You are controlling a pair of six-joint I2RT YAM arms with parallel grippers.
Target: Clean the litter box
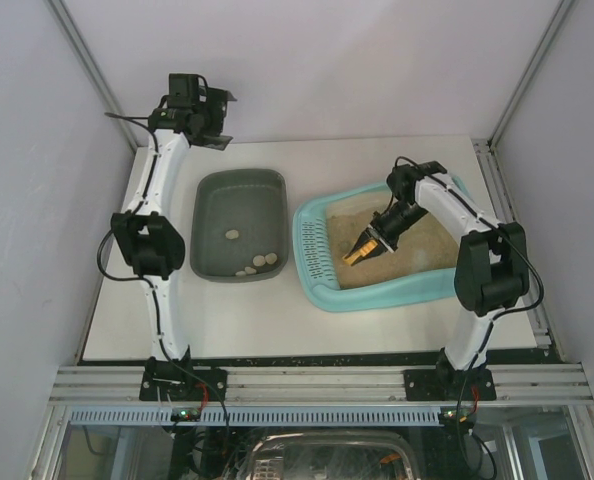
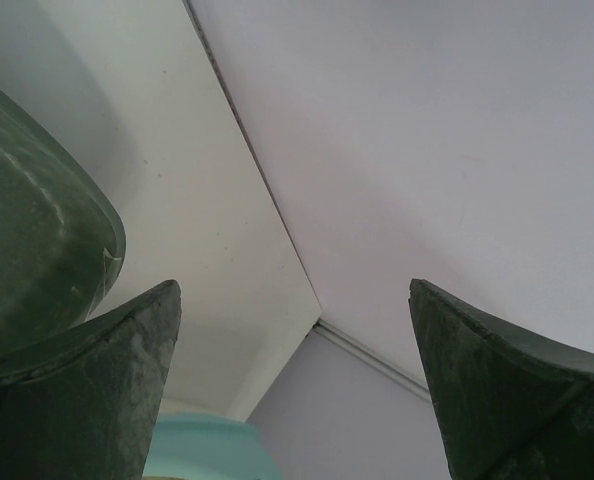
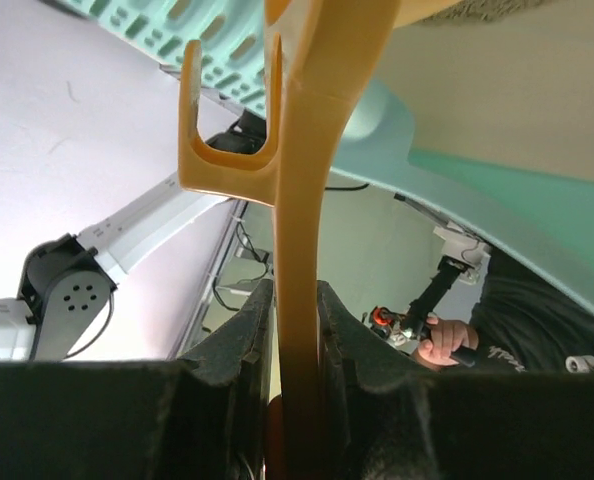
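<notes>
Litter box (image 1: 377, 295) sits under right pincer (image 1: 369, 243) overhead; wrist views show that pincer clamping orange scoop (image 3: 302, 250), left pincer (image 2: 295, 290) wide open.

The orange scoop (image 3: 299, 250) is cut off above

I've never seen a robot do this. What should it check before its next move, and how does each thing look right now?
1. Scoop firmly held: ok, the right gripper is shut on its handle.
2. Scoop above the litter box, inside its rim: ok.
3. Lumps left in the litter: cannot tell; none shows from above.
4. Grey tub in place beside the box, a few lumps inside: ok.
5. Left gripper out of the way: ok, open, empty, raised at the far edge.
</notes>
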